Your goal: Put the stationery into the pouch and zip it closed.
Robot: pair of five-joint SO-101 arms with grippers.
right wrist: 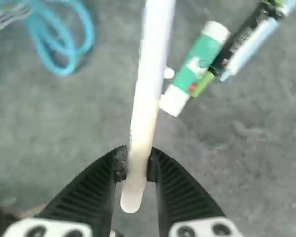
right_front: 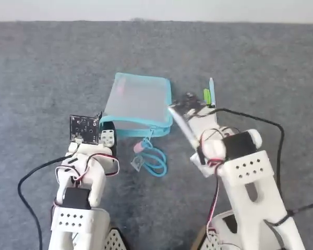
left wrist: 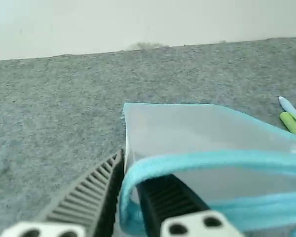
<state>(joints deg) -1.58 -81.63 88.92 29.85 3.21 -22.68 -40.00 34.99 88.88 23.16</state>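
Loading is in hand: left gripper [left wrist: 131, 174] pinches the pouch [left wrist: 197, 133] rim on the carpet [right_front: 41, 67]; right gripper [right wrist: 137, 165] clamps a white pen [right wrist: 150, 74] just beside the pouch. Next, it seems, the pen must be angled into the mouth; two markers [right_front: 209, 94] lie nearby.

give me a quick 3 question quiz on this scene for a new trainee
1. True or false: the right gripper is shut on a white pen.
2. What does the left gripper grip? A) the edge of the pouch B) the white pen C) nothing
3. Fill the gap: the looped cord lying on the carpet by the pouch's near edge is ___ in colour.

Key: 1 true; 2 A; 3 blue.
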